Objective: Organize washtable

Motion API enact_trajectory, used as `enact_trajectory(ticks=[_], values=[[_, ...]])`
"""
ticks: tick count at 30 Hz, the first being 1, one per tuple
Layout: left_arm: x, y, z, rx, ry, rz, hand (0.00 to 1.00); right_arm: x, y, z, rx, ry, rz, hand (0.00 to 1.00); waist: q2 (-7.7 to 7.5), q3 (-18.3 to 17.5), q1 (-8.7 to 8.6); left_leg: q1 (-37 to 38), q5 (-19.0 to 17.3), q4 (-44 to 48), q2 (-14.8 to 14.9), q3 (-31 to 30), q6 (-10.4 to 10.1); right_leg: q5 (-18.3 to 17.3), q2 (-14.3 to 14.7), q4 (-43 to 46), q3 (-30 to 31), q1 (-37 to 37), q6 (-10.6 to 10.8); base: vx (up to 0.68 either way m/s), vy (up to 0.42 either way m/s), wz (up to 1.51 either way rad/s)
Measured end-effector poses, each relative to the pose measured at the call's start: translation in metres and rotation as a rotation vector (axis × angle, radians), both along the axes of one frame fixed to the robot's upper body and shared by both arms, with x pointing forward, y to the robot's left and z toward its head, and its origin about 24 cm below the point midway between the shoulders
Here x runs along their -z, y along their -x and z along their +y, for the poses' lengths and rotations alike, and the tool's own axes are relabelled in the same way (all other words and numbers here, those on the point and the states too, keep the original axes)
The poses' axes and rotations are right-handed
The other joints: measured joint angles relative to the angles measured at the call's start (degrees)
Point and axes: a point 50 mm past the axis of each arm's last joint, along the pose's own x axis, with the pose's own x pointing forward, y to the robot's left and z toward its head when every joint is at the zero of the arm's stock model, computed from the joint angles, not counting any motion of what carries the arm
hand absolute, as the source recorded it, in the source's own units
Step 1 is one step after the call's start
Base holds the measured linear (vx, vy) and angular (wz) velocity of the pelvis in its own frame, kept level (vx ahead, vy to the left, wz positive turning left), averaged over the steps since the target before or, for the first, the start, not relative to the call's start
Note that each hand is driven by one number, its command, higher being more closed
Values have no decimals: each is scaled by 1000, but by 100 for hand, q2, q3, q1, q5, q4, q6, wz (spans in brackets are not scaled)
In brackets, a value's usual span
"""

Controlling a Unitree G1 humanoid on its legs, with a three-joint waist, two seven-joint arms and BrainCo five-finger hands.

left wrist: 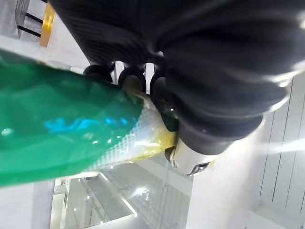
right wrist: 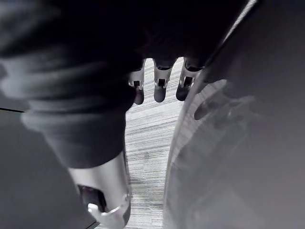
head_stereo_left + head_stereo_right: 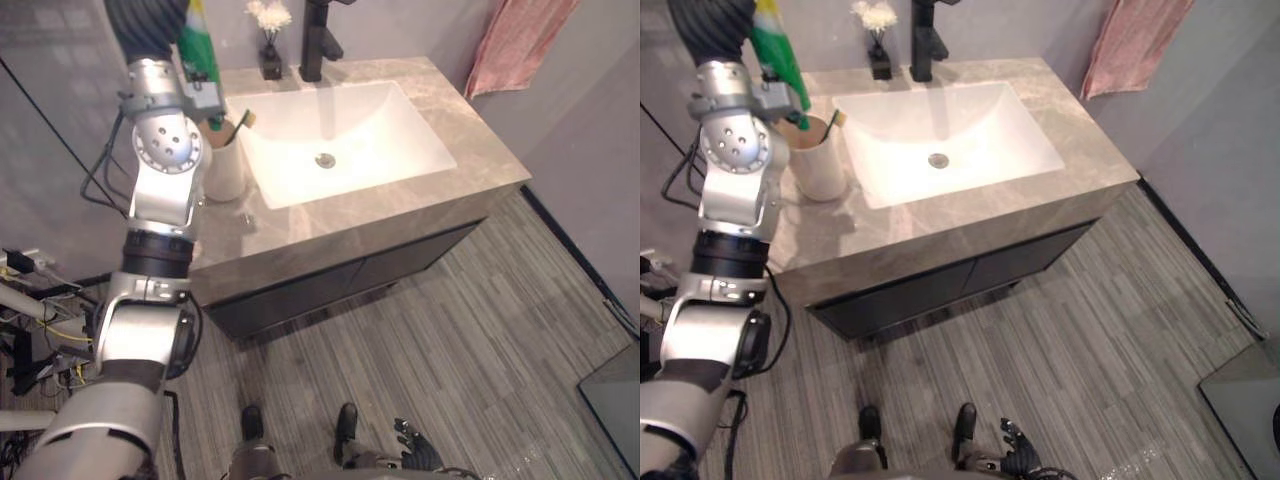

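In the eye views the green plastic tube with a yellow end (image 3: pixel 201 48) hangs above the white cup (image 3: pixel 225 168) on the grey stone washtable (image 3: pixel 455 130), which a careless lowering could topple; the left wrist view shows the left hand (image 1: pixel 190 81) curled round the tube, and the right wrist view shows the right hand (image 2: pixel 159 88) slack-fingered.

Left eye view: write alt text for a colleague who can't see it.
The left hand, raised at the left end of the washtable, grips a green tube above a white cup holding a toothbrush. To their right lie a white sink, black faucet and flower vase; the right hand hangs low over the floor.
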Motion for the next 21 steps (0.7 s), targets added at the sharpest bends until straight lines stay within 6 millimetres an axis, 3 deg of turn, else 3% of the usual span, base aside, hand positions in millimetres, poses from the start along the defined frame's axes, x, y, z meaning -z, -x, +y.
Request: enact_trajectory(ticks=[7,13,15,16,17,20,21], values=[[-16,4,-5,11,-3,-47,100,-4,-4,1,2,-4,-25,0,-18,11,-101,-111,9,3,55,-2,-19,0,68,1,93,-132,0,5,-9,-5],[-36,10,-8,-1,-17,-110,100,-5,-6,0,4,-3,-37,0,-124,181,-120,-289,43,6,132,-50,-75,-9,159,2,220,-321,11,4,-26,-4],[-41,11,-8,-9,-10,-120,100,-6,-7,-1,5,-1,-40,0,-189,293,-128,-309,72,22,132,-40,-118,-226,145,3,247,-326,194,-4,-48,-1],[-47,14,-10,-11,-9,-138,100,-6,-8,-1,7,0,-42,0,-234,342,-120,-378,102,61,126,-44,-163,-495,133,60,175,-416,64,-15,-53,-4],[-50,15,-10,-12,-9,-146,100,-6,-8,-1,9,1,-44,0,-239,345,-106,-399,131,48,133,-39,-205,-537,119,99,81,-475,62,-8,-62,-10],[-58,17,-10,-28,6,-169,100,-7,-10,-1,13,-1,-53,0,-274,439,-123,-475,216,207,202,-38,-265,-482,104,219,-95,-540,28,22,-37,-9],[-59,16,-9,-33,10,-165,100,-9,-12,-2,16,-1,-65,0,-276,458,-124,-483,187,274,202,-32,-242,-422,96,242,-100,-539,-73,56,-4,-2]])
